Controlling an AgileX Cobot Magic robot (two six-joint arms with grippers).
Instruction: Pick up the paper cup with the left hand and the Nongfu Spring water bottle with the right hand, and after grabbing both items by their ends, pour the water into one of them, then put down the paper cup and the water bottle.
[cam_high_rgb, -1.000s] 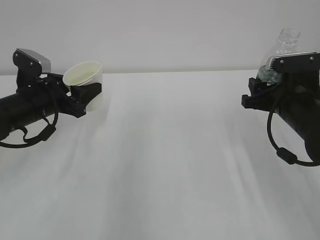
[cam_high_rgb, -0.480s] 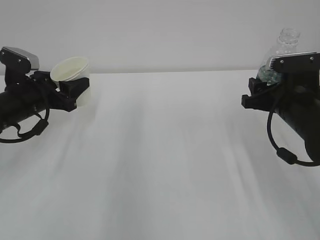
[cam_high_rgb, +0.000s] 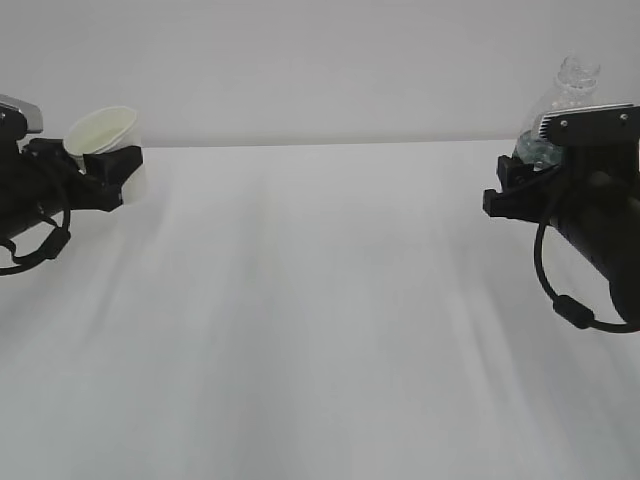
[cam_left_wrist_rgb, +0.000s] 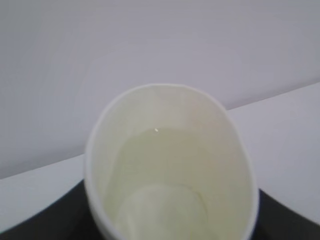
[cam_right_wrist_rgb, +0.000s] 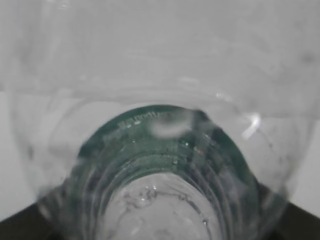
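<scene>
Far left, above white table (cam_high_rgb: 320, 330): left hand (cam_high_rgb: 110, 168) clamped on paper cup (cam_high_rgb: 105, 140), cup tilted w/ mouth up and toward cam; water (cam_left_wrist_rgb: 165, 165) pooled inside, cream lining visible. Middle: bare tabletop. Far right: right hand (cam_high_rgb: 512, 182) clamped round lower part of Nongfu Spring water bottle (cam_high_rgb: 570, 85), neck up, uncapped, green label just above fingers.
</scene>
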